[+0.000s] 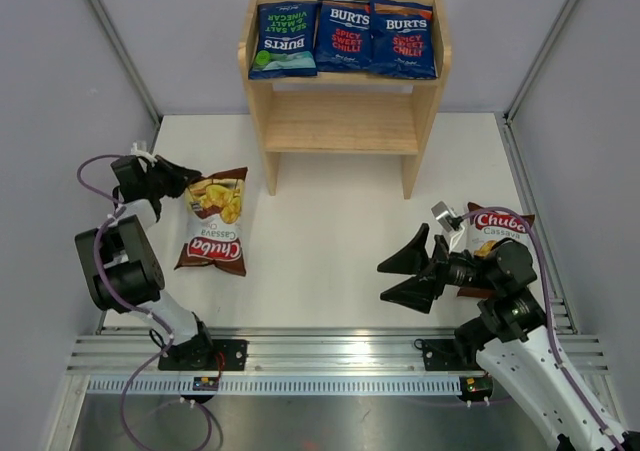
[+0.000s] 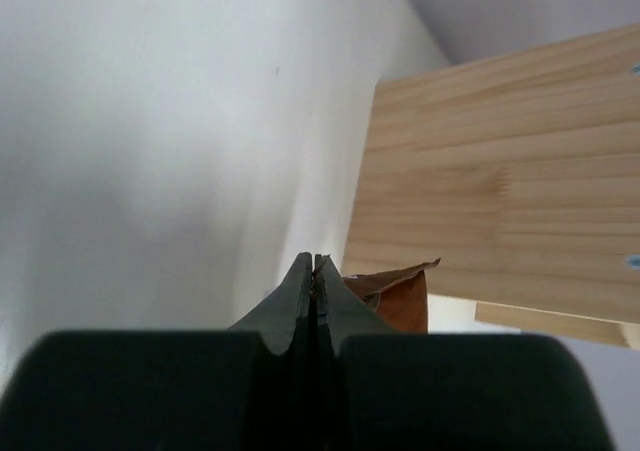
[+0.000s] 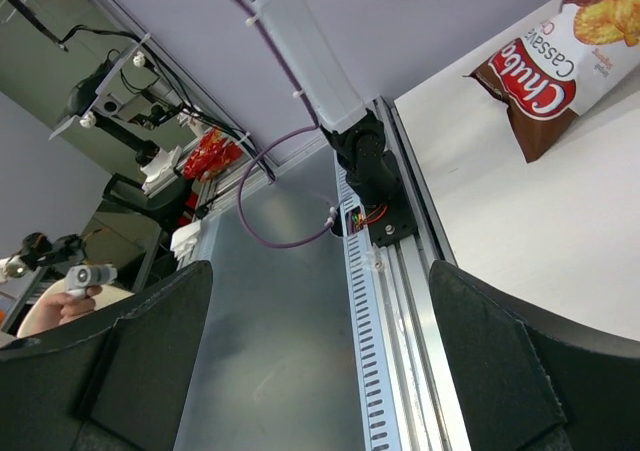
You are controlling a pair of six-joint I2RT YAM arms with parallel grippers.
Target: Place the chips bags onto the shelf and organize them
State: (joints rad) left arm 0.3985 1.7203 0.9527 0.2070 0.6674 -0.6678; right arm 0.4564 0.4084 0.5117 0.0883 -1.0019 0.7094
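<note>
worktop (image 1: 330, 261): white, carried everything below.
shelf (image 1: 340, 123): two tiers, well ahead of the left gripper (image 1: 188, 183) and the right gripper (image 1: 382, 282), roughly between them. Lower tier was bare wood.
BURTS bags (image 1: 343, 36): three in a row on the top tier, edges touching or overlapping, well apart from either gripper.
left Chuba bag (image 1: 215, 233): top end lifted off the worktop, logo end toward the arm bases, top corner right at the left gripper's tips.
right Chuba bag (image 1: 498, 226): flat on the worktop behind the right gripper, partly hidden under that wrist.
left gripper: fingers pressed fully together at the bag's top corner. Wrist view showed the brown crimped edge just beside the tips. The seal was pinched there.
right gripper: wide open, empty, pointed away from its bag.
handling: my read is light, air-filled and slippery (glossy film). Contents crush easily, and the body would sag and swing when lifted.
grasp point: the flat crimped seal at the top edge, not the puffy middle.
</note>
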